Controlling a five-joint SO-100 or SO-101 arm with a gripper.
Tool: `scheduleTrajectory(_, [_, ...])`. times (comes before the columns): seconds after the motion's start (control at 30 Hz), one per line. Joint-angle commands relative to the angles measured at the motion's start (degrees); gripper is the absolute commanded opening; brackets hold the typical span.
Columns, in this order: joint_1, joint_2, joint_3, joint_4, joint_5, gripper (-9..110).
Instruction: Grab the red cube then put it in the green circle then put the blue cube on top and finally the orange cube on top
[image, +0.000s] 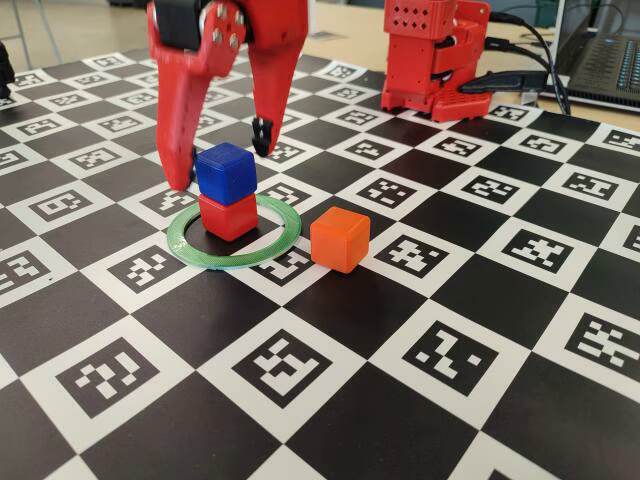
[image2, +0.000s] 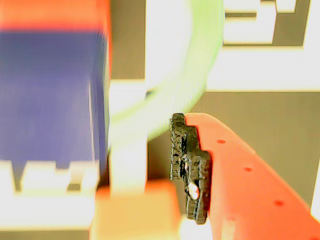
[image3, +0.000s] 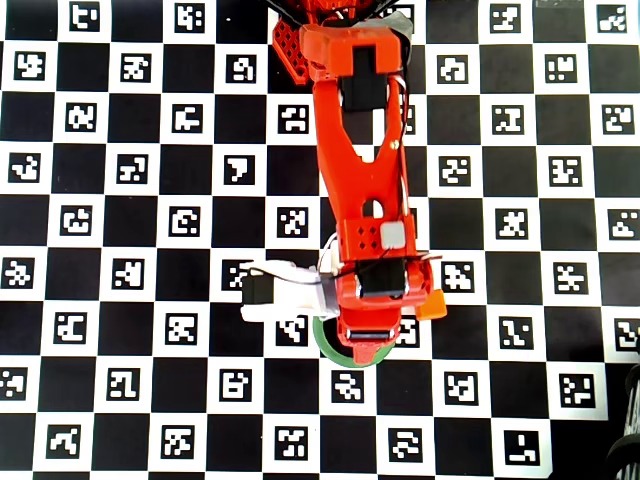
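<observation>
Left of centre in the fixed view, the blue cube (image: 225, 172) is sitting on the red cube (image: 228, 216) inside the green circle (image: 234, 231). Just behind the stack, the gripper (image: 222, 157) is hanging with fingers spread, gripping nothing. Right of the ring, the orange cube (image: 339, 239) is resting on the table (image: 420, 330).
</observation>
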Motion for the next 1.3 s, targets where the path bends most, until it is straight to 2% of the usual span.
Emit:
scheduleTrajectory(0.0, [-2.5,11.6,-0.9,2.5,2.2,38])
scheduleTrajectory(0.23, [-9.9,11.6,-4.8,7.1,13.7,39])
scheduleTrajectory(0.43, [-15.9,9.0,-4.8,6.2,20.5,40])
scheduleTrajectory(0.63, [-18.3,4.6,-2.3,0.8,21.4,41])
scheduleTrajectory(0.9, [-15.9,-3.7,1.2,-7.2,21.4,41])
scheduleTrajectory(1.27, [-14.8,-5.3,8.0,-14.4,21.6,41])
